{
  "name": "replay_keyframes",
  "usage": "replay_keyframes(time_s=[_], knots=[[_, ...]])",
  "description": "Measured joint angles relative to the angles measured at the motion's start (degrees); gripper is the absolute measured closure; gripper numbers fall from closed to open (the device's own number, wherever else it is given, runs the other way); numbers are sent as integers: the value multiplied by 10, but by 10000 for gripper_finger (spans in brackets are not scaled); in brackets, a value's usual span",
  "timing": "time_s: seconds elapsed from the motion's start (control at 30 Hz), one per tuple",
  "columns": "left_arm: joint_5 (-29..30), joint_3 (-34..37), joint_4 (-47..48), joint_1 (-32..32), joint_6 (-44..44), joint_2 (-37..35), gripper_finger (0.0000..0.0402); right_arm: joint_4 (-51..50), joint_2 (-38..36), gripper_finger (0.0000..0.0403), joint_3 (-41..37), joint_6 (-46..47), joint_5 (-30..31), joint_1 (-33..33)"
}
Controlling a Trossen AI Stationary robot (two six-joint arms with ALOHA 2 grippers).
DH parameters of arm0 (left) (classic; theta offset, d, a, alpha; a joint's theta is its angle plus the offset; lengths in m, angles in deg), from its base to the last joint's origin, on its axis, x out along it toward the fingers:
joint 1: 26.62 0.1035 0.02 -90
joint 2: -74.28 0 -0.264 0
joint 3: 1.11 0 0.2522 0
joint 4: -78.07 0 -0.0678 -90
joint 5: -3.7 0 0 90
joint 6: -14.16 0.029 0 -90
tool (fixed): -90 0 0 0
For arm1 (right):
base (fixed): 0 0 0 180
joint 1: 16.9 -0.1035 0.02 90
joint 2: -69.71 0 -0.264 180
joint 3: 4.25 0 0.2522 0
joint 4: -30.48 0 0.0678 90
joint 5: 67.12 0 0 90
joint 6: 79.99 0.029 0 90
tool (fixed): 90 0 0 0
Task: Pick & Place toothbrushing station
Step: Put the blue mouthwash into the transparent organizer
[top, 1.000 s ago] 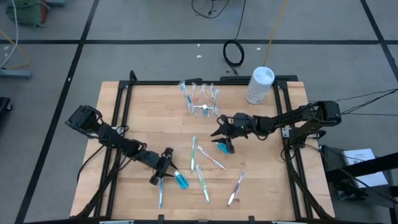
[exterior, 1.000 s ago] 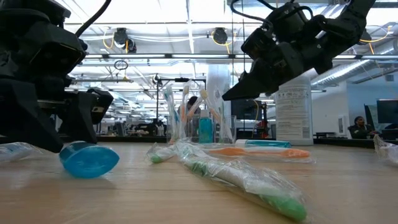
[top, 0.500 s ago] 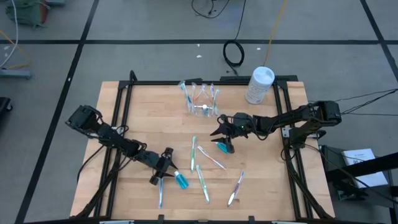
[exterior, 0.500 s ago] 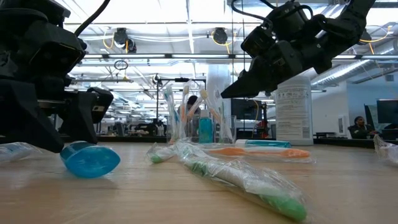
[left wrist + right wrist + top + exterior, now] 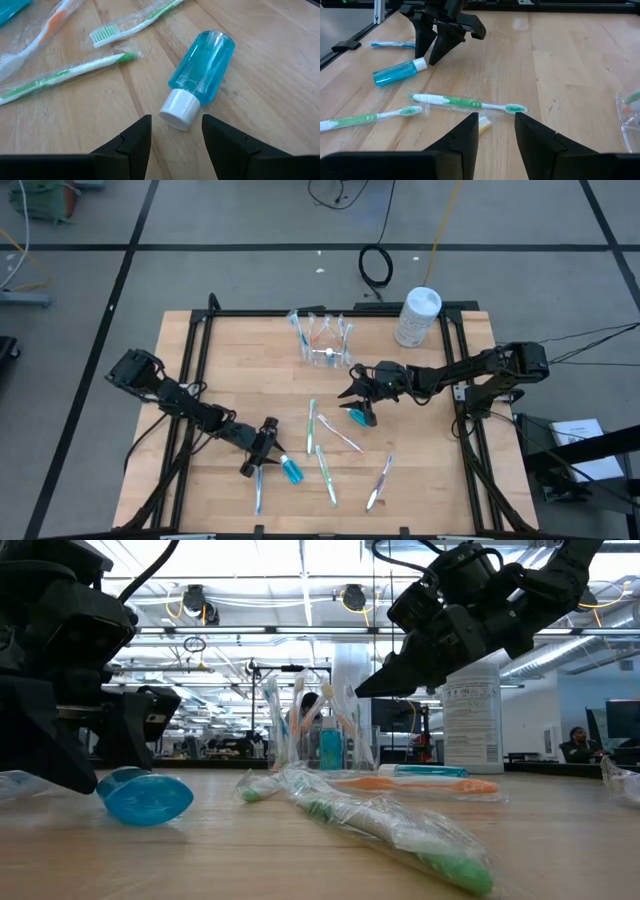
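A blue white-capped tube [image 5: 291,470] lies on its side on the table. My left gripper [image 5: 262,448] is open, low over the table. Its fingers stand either side of the tube's white cap [image 5: 179,109] without touching it. My right gripper [image 5: 355,394] is open and empty above the table's middle, with a second blue tube [image 5: 357,417] lying just near of it. The clear cup [image 5: 325,342] stands at the far middle with several toothbrushes upright in it. Wrapped toothbrushes [image 5: 311,426] lie flat between the arms.
A white round-lidded canister [image 5: 418,317] stands at the far right. More wrapped toothbrushes lie toward the near edge [image 5: 326,475], [image 5: 379,483] and near the left gripper [image 5: 258,492]. A green toothbrush [image 5: 470,104] lies ahead of my right gripper. A black frame [image 5: 190,350] borders the table.
My left gripper has stayed still beside the blue tube, which lies where it was.
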Motion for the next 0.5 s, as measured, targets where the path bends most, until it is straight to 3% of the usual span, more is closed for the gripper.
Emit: replay_keyframes(time_s=[0.23, 0.5], knots=[[-2, 0, 0, 0, -16, 22, 220, 0, 0, 284, 0, 0, 0, 0], [-14, -1, -77, 1, -30, 88, 220, 0, 0, 284, 0, 0, 0, 0]])
